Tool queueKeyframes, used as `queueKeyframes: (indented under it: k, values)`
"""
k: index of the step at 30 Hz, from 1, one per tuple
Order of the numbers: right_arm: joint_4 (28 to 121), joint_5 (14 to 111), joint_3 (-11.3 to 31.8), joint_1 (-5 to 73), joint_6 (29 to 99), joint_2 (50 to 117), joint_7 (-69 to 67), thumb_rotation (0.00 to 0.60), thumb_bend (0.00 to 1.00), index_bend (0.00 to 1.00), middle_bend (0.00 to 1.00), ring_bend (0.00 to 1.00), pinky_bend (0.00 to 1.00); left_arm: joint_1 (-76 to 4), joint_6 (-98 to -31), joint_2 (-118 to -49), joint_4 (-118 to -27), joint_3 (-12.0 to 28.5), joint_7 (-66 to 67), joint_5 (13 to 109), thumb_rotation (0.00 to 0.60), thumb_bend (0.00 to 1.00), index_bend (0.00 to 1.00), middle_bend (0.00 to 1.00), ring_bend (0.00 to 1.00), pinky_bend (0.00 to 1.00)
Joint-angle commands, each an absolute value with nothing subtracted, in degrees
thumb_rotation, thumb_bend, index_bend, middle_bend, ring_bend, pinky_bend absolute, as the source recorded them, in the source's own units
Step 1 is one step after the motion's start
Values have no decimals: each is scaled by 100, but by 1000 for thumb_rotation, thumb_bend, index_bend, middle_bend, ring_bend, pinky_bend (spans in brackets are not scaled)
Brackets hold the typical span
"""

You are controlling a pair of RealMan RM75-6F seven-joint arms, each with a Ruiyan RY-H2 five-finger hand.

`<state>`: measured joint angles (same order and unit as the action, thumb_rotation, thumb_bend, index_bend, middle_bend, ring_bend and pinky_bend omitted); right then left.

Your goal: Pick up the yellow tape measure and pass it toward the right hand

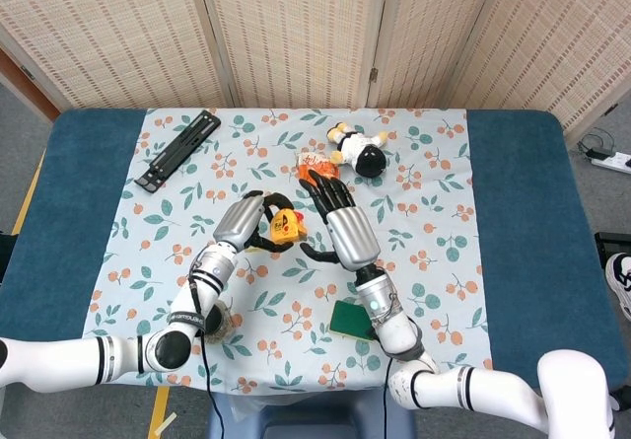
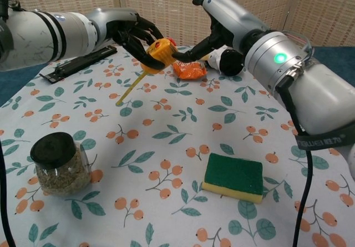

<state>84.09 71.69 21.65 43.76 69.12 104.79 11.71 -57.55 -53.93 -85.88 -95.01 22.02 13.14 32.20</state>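
A woven folding screen (image 1: 296,35) stands just behind the blue table (image 1: 523,222). Grey floor (image 1: 20,123) beside it, a white power strip (image 1: 613,161) lying there.

The left hand (image 1: 246,224) holds the yellow tape measure (image 1: 287,227) just beside the spread right hand (image 1: 337,217).

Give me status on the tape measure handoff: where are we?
Pickup looks done: the left hand holds the yellow tape measure off the cloth, its tape hanging down. The pass is in hand: the right hand is open beside it, thumb tip close to the case, not gripping. Left: closing the right hand on it and releasing.
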Motion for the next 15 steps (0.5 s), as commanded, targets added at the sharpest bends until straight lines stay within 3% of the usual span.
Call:
queueKeyframes:
  k: [1,15]
  values:
    - [8376,7163,2168,4396,6931,10508,1192,600,260,0,0,0,0,-5775,-5413,-8607,-9507,2199,1325,3215,600,360,632,606,564,120]
    - [8205,7074,2197,4499,6902,10594,1229,600,260,0,0,0,0,-5890,-5503,-8713,-9493,2132,1463,3155,600,361,633,608,565,123]
